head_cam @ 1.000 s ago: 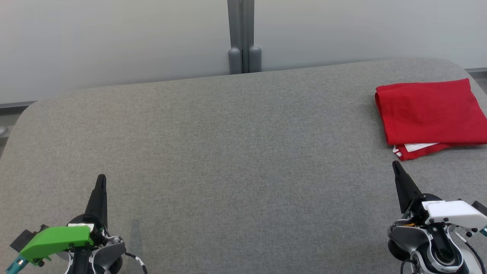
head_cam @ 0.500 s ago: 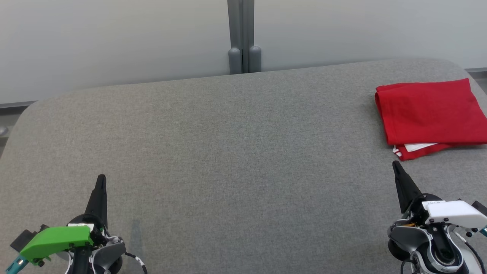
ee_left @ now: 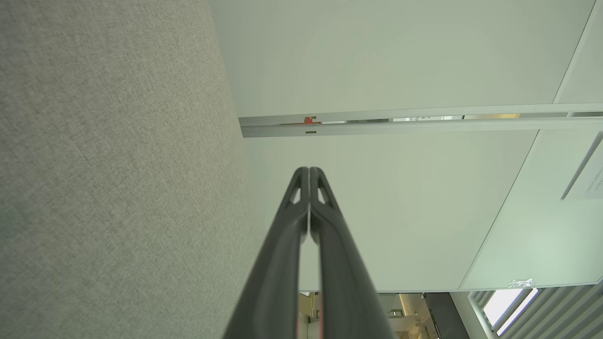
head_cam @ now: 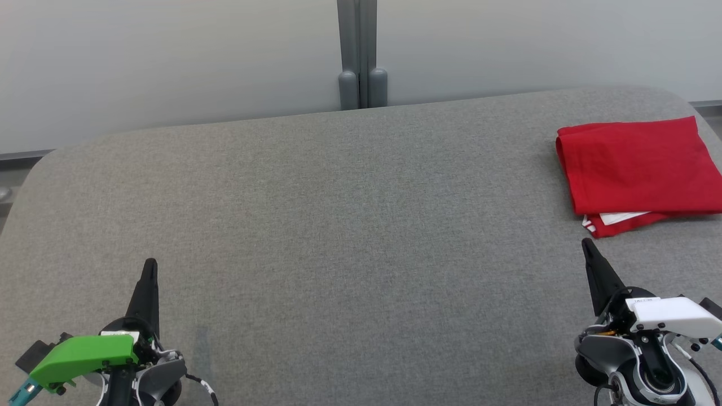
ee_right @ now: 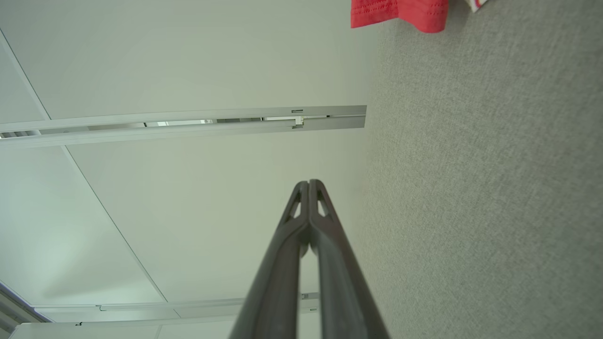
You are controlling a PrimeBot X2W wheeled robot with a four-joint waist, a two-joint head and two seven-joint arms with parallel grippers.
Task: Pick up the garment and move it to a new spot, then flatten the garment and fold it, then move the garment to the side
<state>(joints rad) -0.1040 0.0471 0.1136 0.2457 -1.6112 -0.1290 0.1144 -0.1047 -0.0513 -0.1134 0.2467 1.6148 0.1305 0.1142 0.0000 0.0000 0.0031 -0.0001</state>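
Surface: a grey fabric-covered table point(head_cam: 338, 225) with rounded far corners spreads across the head view.
Background: pale wall panels point(head_cam: 169, 56) stand behind the table and meet at a grey post point(head_cam: 361, 51) near the middle of its far edge.
Garment: the red garment point(head_cam: 637, 169) lies folded in a flat, roughly rectangular stack at the table's far right, close to the right edge. A strip of white point(head_cam: 620, 217) shows between its layers on the near side.
Left gripper: the left gripper point(head_cam: 149, 265) sits at the lower left, pointing away from the robot and well apart from the garment.
Left jaws: the 2 fingers are pressed together at the tips, gripping nothing.
Right gripper: the right gripper point(head_cam: 586, 243) sits at the lower right, its tip near the garment's near edge but not touching it.
Right jaws: the 2 fingers meet at the tips, gripping nothing.
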